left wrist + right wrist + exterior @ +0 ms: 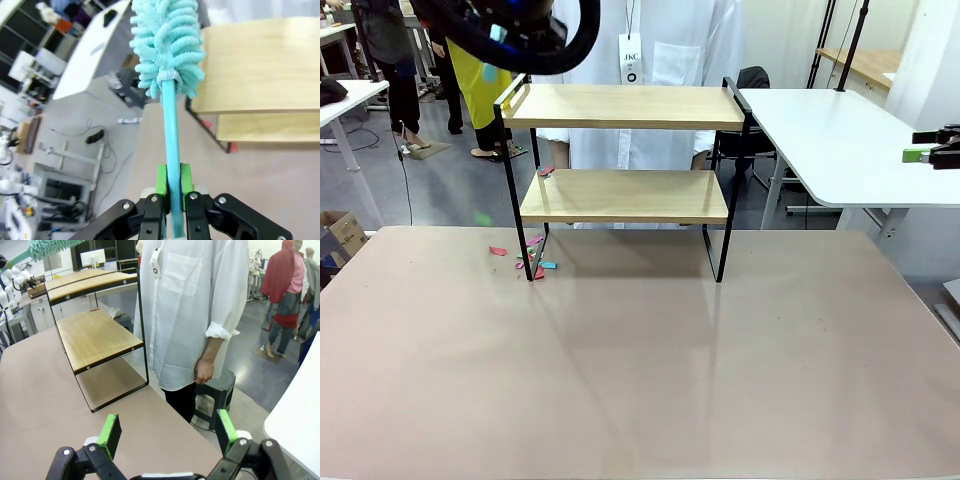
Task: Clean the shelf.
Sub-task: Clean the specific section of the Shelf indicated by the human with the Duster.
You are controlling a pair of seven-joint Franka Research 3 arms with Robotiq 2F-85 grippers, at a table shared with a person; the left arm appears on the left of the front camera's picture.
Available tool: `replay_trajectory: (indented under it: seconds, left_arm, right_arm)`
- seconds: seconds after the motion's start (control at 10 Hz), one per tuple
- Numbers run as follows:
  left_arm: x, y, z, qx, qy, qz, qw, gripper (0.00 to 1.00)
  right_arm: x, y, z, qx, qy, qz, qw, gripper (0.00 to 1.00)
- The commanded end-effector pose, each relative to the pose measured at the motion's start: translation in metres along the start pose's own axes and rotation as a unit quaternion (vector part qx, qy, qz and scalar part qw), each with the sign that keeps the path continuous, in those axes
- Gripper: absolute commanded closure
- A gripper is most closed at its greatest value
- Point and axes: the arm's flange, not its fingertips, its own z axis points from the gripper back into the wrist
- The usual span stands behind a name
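Front view: the shelf (625, 195) stands at twelve o'clock on the tan tabletop (640, 380), with a person in a white coat (665, 50) right behind it. Coloured scraps (532, 262) litter its foot at nine o'clock, one more on the lower board. Left gripper (172, 181) clenched on a teal duster (167, 45), fluffy head beside the top board's end. Right gripper (167, 432) released, out at three o'clock by the white table (840, 140).

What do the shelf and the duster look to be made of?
Shelf: the boards are light wood or a wood-look laminate, with visible grain and a matte surface. The thin black rails are probably painted metal.
Duster: the fluffy teal head has looped strands, which suggests chenille-type microfibre. The smooth teal stick is likely plastic.
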Motion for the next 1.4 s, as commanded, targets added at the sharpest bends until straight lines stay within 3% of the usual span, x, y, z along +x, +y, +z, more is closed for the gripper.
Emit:
replay_trajectory:
  seconds: [0.0,0.2,0.4,0.7,1.0,1.3]
  left_arm:
    - [-0.006,-0.004,-0.003,0.034,0.005,-0.012,0.999,0.87]
    - [-0.006,-0.004,-0.003,0.034,0.005,-0.012,0.999,0.87]
    - [0.004,0.001,0.005,-0.057,-0.023,-0.006,0.998,0.87]
    - [-0.007,0.05,-0.005,-0.148,-0.047,-0.025,0.988,0.87]
    - [-0.026,0.087,-0.024,-0.277,-0.06,-0.099,0.954,0.87]
    - [-0.034,0.118,-0.031,-0.382,-0.086,-0.188,0.901,0.87]
  right_arm:
    - [0.002,0.001,0.0,0.0,0.0,0.002,1.0,0.0]
    - [0.002,0.001,0.0,0.0,0.0,0.002,1.0,0.0]
    - [0.002,0.001,0.0,0.0,0.0,0.002,1.0,0.0]
    - [0.002,0.001,0.0,0.0,0.0,0.002,1.0,0.0]
    - [0.002,0.001,0.0,0.0,0.0,0.002,1.0,0.0]
    - [0.002,0.001,0.0,0.0,0.0,0.002,1.0,0.0]
